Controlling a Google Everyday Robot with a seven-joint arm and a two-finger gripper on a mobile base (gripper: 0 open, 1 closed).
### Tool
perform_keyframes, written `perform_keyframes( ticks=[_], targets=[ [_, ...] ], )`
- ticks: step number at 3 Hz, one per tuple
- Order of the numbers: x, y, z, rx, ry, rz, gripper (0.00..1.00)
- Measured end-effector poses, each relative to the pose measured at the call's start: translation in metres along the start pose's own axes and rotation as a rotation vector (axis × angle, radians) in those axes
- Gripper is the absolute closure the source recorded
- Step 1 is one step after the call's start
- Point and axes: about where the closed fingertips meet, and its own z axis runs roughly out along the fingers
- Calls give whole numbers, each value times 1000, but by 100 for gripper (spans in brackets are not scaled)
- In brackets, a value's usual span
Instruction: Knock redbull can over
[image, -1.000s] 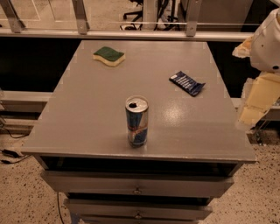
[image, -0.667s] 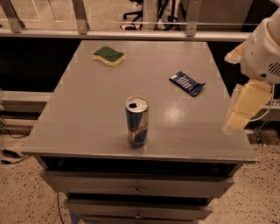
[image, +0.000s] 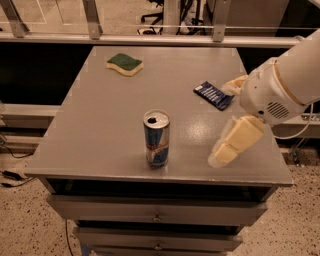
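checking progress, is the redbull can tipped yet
Upright: the slim blue and silver metal redbull can stands on its base, top upward; hand right of it, apart.

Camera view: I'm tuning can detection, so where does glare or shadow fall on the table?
Camera view: soft speckled glare on the table between the redbull can and the tool, which hovers over the front right edge; only a small shadow at the can's base.
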Motion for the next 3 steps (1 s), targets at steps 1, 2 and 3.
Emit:
perform_keyframes(
  ticks=[1,2,3],
  targets=[
    [-26,11,27,-68,-168,15,0],
    [-66,22,61,-157,-416,32,0],
    [-89,26,75,-200,-546,45,0]
  ],
)
